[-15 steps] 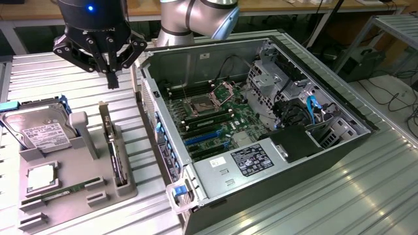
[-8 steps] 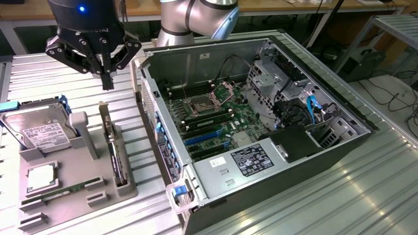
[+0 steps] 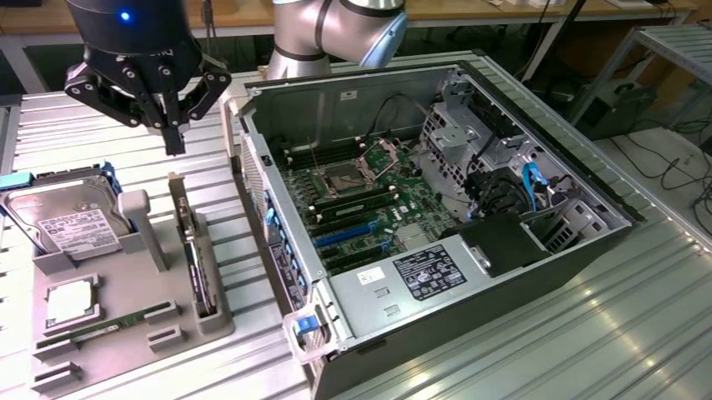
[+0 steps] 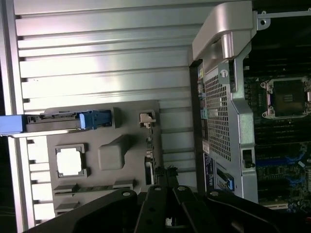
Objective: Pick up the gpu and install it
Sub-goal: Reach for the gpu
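The gpu stands on its edge in a slot of the grey holder tray, its pale bracket strip at the far end. My black gripper hangs above that bracket end, clear of the card, its fingers shut together with nothing between them. In the wrist view the shut fingertips point at the edge-on gpu on the tray. The open computer case lies beside the tray, its green motherboard with blue slots exposed.
On the tray also sit a silver hard drive in a blue frame, a square processor and a narrow memory stick. The case wall rises close beside the tray. Cables and drive cages fill the case's far side.
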